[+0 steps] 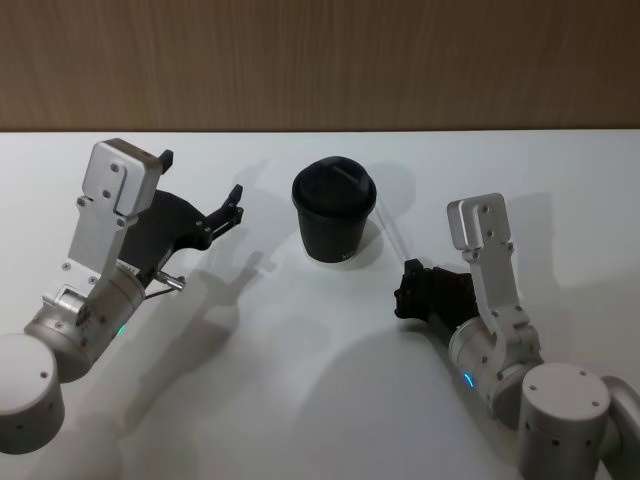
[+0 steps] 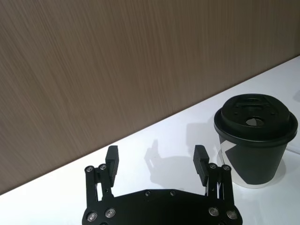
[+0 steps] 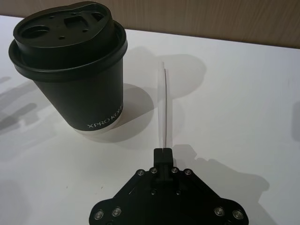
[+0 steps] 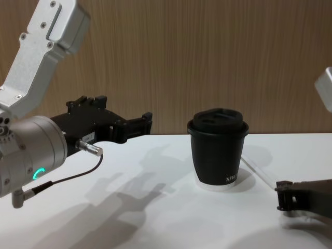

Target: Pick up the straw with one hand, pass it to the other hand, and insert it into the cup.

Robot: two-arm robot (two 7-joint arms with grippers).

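Right gripper (image 3: 163,151) pinches the near end of the straw (image 3: 164,108) beside the cup (image 3: 75,70).
Near right, its fingers press together on the thin, straight white straw, whose long axis points away toward the far wall, passing just right of the black lidded cup; farther left, the left gripper (image 2: 156,157) hovers with fingers spread.
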